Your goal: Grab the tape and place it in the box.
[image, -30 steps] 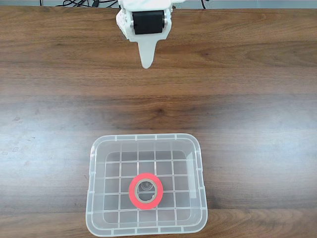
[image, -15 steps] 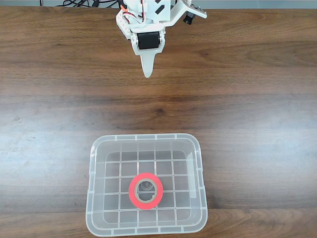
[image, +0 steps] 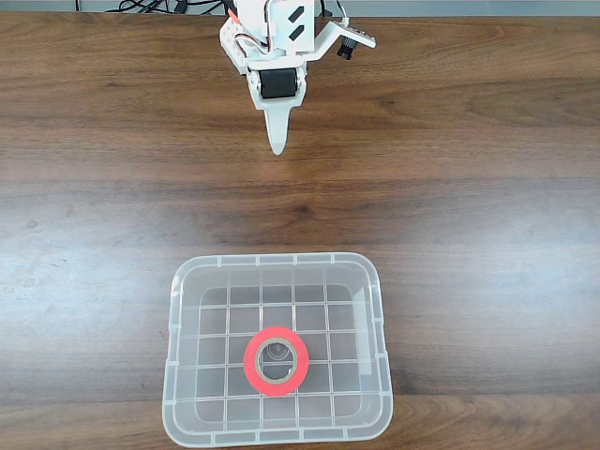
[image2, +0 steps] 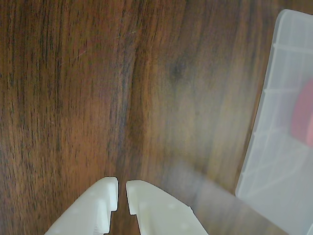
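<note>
The red-orange tape (image: pixel 277 360) lies flat on the grid bottom of the clear box (image: pixel 179 361), near the table's front edge in the fixed view. Far from it, at the back of the table, my white gripper (image: pixel 277 143) points toward the box, fingers together and holding nothing. The wrist view has the two white fingertips (image2: pixel 142 196) almost touching over bare wood, gripper (image2: pixel 122 196) shut. At that view's right edge I see the box (image2: pixel 274 142) with a blurred patch of the tape (image2: pixel 304 117) inside.
The dark wooden table (image: pixel 469 187) stretches open between the gripper and the box. Black cables (image: pixel 155 6) lie beyond the table's back edge by the arm's base.
The arm has tilted and come down toward the table, so its fingertip sits slightly lower in the fixed view and the wrist camera now shows. Tape and box have not moved.
</note>
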Robot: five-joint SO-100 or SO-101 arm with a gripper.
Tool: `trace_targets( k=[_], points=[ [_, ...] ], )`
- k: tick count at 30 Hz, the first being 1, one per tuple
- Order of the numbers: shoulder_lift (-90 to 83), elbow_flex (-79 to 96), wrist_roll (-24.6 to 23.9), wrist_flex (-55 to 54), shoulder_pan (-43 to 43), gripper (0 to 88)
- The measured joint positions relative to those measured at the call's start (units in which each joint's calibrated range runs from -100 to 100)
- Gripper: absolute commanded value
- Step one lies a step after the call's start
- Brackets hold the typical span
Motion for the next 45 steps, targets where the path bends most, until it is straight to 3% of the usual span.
trace_targets(
  k=[14,45],
  points=[
    [-17.58,7.76,-1.83,4.58,1.95,1.2],
    [-18.17,7.76,-2.14,5.34,2.25,1.4]
  ],
)
